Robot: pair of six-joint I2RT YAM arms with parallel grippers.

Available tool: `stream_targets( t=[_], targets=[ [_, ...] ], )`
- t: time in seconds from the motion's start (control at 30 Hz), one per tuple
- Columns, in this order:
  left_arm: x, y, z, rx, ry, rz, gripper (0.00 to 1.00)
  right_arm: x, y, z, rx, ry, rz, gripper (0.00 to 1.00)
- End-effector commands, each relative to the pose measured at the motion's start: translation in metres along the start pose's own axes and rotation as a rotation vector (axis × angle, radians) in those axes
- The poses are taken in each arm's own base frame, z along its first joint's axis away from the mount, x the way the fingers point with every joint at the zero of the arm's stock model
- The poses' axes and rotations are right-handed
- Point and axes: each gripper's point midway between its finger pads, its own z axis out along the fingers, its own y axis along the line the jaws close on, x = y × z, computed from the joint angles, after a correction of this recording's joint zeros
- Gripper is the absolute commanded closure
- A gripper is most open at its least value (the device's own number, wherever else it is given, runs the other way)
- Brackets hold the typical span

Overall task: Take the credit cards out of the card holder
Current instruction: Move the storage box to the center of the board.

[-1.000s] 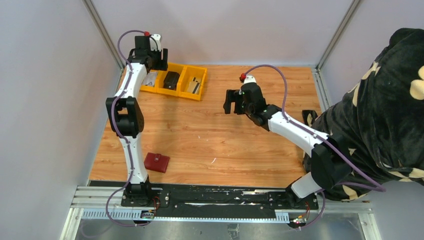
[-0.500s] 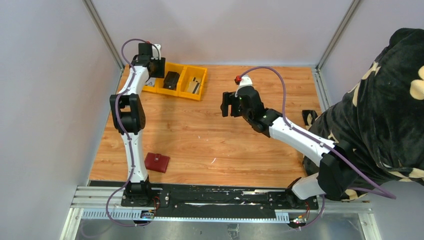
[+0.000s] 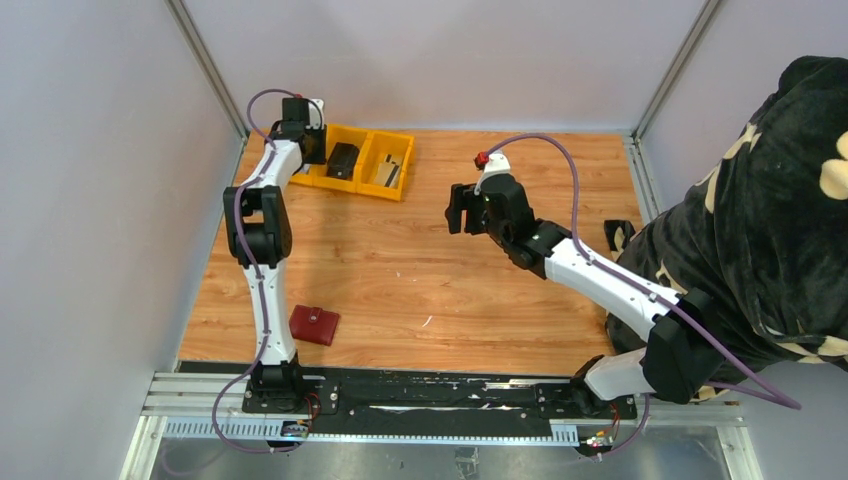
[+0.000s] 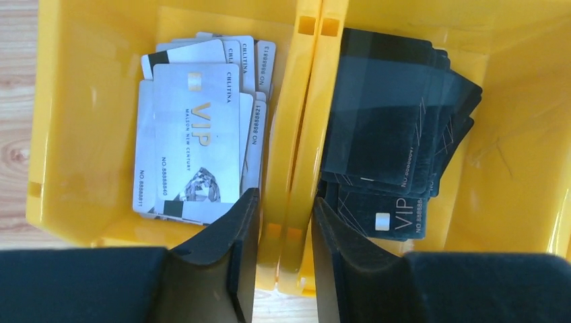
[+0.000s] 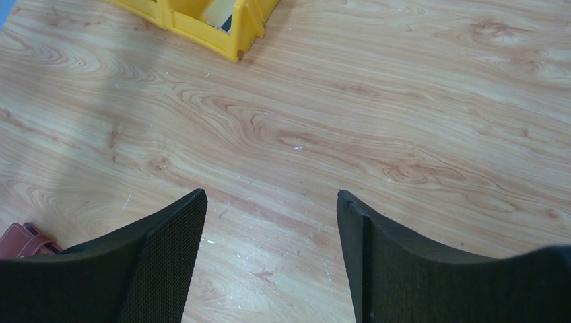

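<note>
The dark red card holder [image 3: 314, 324] lies folded shut, its tab closed, on the table near the left arm's base; its edge shows in the right wrist view [image 5: 20, 241]. My left gripper [image 3: 304, 140] hangs over the yellow bin [image 3: 400, 140]. Its jaws [image 4: 283, 202] stand a little apart and are closing on the divider. Silver credit cards [image 4: 195, 145] lie stacked in the left compartment and dark credit cards [image 4: 390, 134] in the middle one. My right gripper [image 3: 462, 210] is open and empty above the middle of the table [image 5: 269, 195].
The yellow three-compartment bin stands at the back left, and its corner shows in the right wrist view [image 5: 195, 30]. Dark patterned cloth [image 3: 760, 200] is at the right edge. Frame posts stand at the back corners.
My left gripper has come down closer to the bin. My right gripper has shifted slightly over the table. The card holder has not moved.
</note>
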Motion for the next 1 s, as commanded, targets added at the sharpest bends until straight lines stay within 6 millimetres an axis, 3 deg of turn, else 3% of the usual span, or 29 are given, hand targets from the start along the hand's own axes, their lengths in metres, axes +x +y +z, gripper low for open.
stream_targets(
  t=[0.0,0.1,0.13,0.3,0.5,0.67,0.83,0.97],
  targets=[
    [0.015,-0.005,-0.006,-0.002,-0.014,-0.044,0.71,0.004,-0.004,-0.003,0.021,-0.008,-0.013,0.26],
    [0.03,-0.015,-0.024,0.008,-0.008,-0.066,0.73,0.005,-0.005,0.001,0.031,-0.014,-0.009,0.27],
    [0.033,-0.032,-0.03,0.021,-0.005,-0.049,0.74,0.005,-0.005,0.003,0.032,-0.016,-0.006,0.28],
    [0.069,-0.064,-0.063,0.061,0.037,-0.052,0.78,0.014,-0.011,0.015,0.068,0.02,0.008,0.29],
    [0.114,-0.101,-0.103,0.068,0.107,-0.038,0.82,0.036,-0.025,0.022,0.105,0.097,0.027,0.29],
    [0.144,-0.127,-0.12,0.082,0.161,-0.097,0.87,0.054,-0.038,0.026,0.132,0.16,0.055,0.26],
    [0.157,-0.167,-0.137,0.159,0.216,-0.152,0.87,0.076,-0.062,0.029,0.203,0.246,0.055,0.27],
    [0.16,-0.196,-0.152,0.237,0.238,-0.171,0.84,0.081,-0.076,0.034,0.233,0.278,0.05,0.28]
  ],
)
